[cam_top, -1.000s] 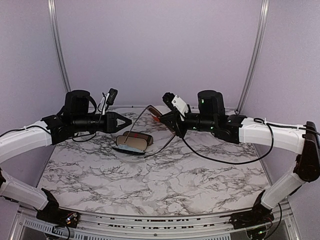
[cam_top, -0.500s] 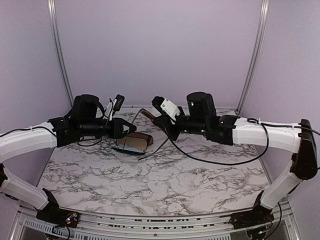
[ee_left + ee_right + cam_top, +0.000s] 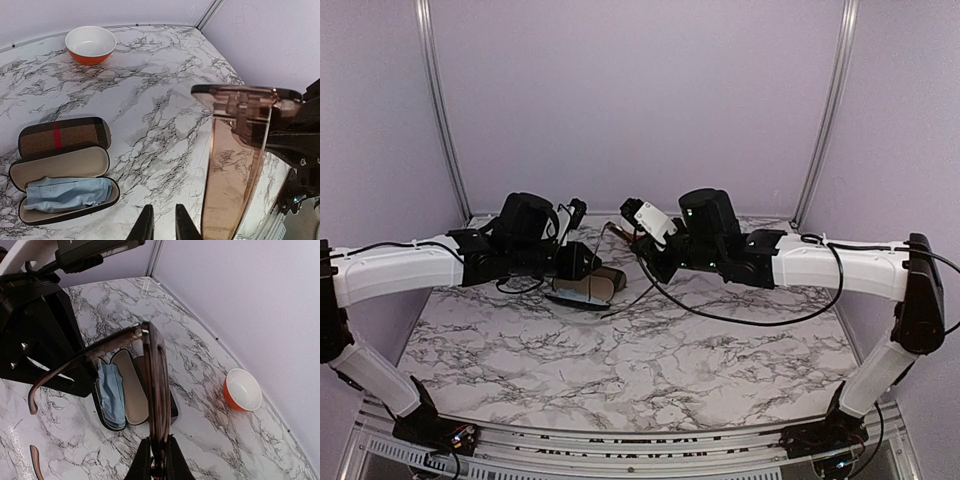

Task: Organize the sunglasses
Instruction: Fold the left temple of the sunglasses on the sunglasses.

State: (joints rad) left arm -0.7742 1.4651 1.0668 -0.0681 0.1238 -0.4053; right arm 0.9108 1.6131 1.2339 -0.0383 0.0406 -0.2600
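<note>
While the right gripper (image 3: 158,450) pinches the brown sunglasses (image 3: 156,385) tight by the front frame, it holds them up in the air over the marble table (image 3: 650,370). One thin arm of the glasses is folded out to the side, and it reaches toward the left gripper (image 3: 164,215). The left gripper is right in front of the glasses. Its two fingers (image 3: 146,227) are almost together, with only a thin slit, and nothing is between them. From the pictures I cannot tell if it touches the glasses. Down on the table, close by, lies a brown case (image 3: 62,139) with a red stripe. The case is open, and a light blue cloth (image 3: 67,194) lies inside it. An orange bowl (image 3: 91,44) that is white inside stands farther off, near the back wall.
</note>
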